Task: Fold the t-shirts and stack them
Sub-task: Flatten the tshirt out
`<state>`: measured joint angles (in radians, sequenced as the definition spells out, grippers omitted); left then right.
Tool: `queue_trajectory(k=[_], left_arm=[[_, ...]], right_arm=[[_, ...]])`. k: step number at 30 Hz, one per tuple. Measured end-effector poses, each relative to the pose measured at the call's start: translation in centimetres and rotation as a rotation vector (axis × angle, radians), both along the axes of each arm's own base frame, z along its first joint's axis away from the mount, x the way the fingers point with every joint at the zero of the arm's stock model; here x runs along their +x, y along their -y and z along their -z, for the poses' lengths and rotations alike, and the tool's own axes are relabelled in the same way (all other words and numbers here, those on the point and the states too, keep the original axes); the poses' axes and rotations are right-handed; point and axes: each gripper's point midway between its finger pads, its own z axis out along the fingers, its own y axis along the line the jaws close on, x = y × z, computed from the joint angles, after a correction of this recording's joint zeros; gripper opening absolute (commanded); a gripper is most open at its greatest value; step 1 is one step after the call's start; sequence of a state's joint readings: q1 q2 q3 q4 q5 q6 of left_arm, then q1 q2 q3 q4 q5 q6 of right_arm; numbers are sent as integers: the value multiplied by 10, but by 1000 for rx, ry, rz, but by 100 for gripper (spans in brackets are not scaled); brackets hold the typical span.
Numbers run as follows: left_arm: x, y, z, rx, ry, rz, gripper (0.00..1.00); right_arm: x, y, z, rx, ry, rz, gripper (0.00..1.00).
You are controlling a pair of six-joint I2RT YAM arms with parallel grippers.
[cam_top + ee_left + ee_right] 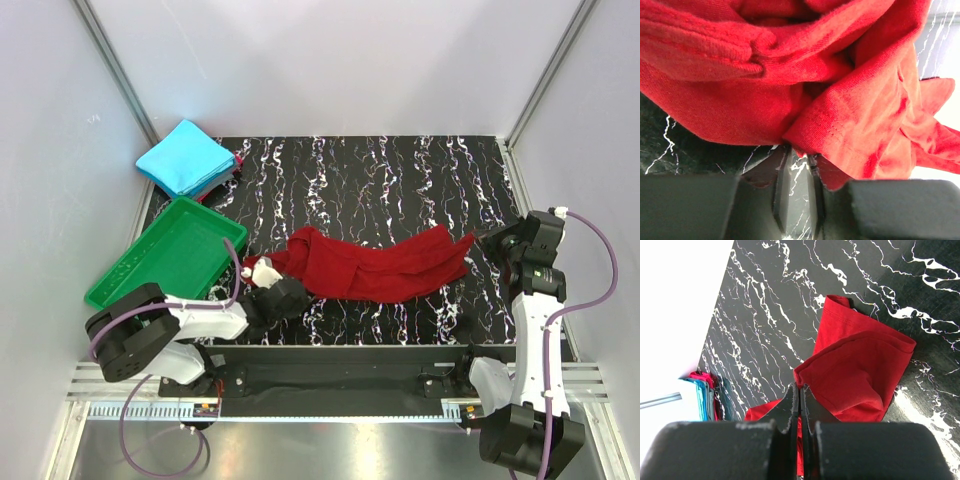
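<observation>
The left pincer [796, 165] stands with jaws narrowly apart at a hem fold of the dark red cloth t-shirt [380, 268]; I can't tell whether it has bitten. The right pincer [800, 390] is closed by the shirt's end farthest from the green plastic tray [170, 255]. The shirt lies bunched on the black marbled bench [400, 180] just right of that tray, and it looks limp and light, best taken by its hemmed corners.

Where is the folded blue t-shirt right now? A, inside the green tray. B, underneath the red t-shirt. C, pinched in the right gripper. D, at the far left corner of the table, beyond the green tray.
D: the folded blue t-shirt lies at the far left corner, beyond the green tray, well apart from the red t-shirt stretched across the middle of the table.
</observation>
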<state>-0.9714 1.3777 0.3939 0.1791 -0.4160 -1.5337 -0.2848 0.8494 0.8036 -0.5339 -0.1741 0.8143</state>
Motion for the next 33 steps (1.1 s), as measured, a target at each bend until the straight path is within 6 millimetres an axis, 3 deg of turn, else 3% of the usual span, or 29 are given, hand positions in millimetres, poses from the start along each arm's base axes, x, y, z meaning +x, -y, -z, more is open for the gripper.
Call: queue_trajectory(k=[7, 16, 19, 29, 32, 33], left_arm=[[0, 0, 1, 8, 0, 8, 18], [1, 1, -2, 50, 8, 39, 0], [2, 2, -5, 78, 10, 58, 0], [1, -3, -46, 130, 77, 135, 0], [-2, -8, -57, 153, 94, 160, 5], [-3, -9, -60, 160, 98, 166, 1]], right_arm=[[1, 1, 2, -5, 3, -1, 0], [5, 2, 8, -2, -13, -3, 0], [6, 2, 7, -5, -8, -3, 0], [9, 4, 11, -3, -26, 3, 0], [10, 5, 11, -3, -24, 4, 0], [10, 5, 11, -3, -24, 4, 0]])
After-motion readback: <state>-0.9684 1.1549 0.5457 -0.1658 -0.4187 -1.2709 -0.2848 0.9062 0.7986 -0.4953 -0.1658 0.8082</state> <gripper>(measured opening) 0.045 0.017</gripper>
